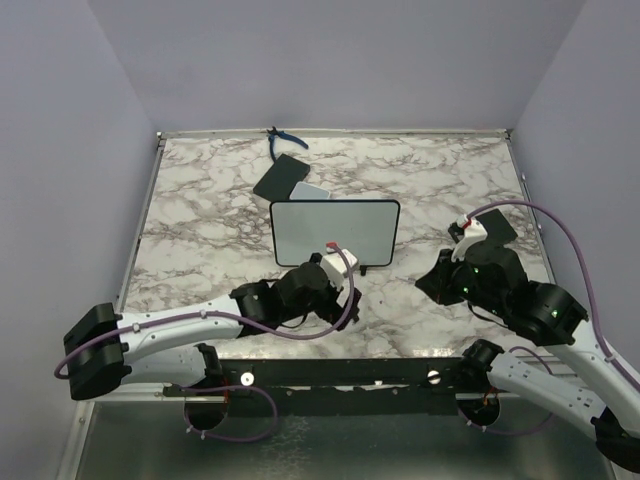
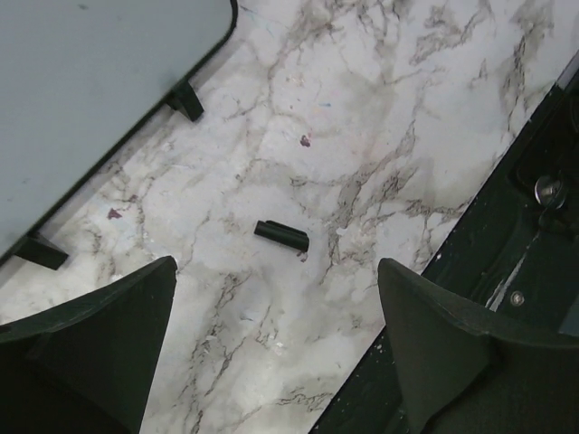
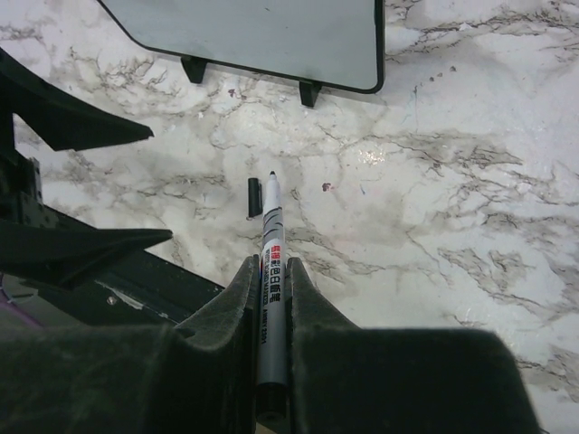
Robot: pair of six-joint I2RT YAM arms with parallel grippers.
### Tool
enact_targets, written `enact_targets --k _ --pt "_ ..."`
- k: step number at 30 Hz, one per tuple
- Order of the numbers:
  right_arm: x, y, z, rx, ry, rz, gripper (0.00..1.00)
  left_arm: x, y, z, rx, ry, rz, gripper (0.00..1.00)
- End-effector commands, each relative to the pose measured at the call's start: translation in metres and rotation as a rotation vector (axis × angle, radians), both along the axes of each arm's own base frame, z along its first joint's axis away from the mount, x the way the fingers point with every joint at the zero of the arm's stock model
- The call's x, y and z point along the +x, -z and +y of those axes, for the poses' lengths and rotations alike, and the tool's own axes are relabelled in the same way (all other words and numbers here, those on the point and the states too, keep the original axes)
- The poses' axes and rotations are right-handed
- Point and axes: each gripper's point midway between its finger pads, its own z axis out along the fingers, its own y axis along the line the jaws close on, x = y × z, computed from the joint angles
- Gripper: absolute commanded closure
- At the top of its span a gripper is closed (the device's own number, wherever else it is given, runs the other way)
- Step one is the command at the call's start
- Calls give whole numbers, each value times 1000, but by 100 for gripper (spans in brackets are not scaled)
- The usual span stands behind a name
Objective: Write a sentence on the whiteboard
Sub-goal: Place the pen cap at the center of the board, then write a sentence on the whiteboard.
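The right gripper (image 3: 270, 268) clamps an uncapped marker (image 3: 270, 217) before the blank whiteboard (image 1: 335, 230), the left gripper (image 2: 276, 271) nearby with fingers spread; unbraced, the board may tip under pressure.

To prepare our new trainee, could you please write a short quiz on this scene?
1. True or false: the whiteboard already bears writing.
2. What does the right gripper hold? A the uncapped marker; B a cloth; C nothing.
3. Fill in: the black cap lies on the table below the open ___ gripper.
Key: 1 false, the board is blank. 2 A. 3 left: the left gripper stands open over it.
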Motion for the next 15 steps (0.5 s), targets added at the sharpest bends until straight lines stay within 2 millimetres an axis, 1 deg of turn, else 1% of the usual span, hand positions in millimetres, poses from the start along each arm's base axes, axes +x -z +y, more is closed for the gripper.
enact_targets --k 1,3,5,11,15 --pt "0 0 7 7 -47 -17 99 15 -31 20 35 -72 15 7" --pt "0 -1 8 8 -53 -19 99 26 -49 26 17 -95 8 6" --pt "0 -2 8 11 -54 -25 99 35 -61 32 -3 -104 18 6" --pt "-1 -3 8 21 -61 -35 99 76 -84 58 -7 -168 27 6" --pt "-1 -6 11 29 -76 -45 99 104 -101 80 -52 -221 29 6"
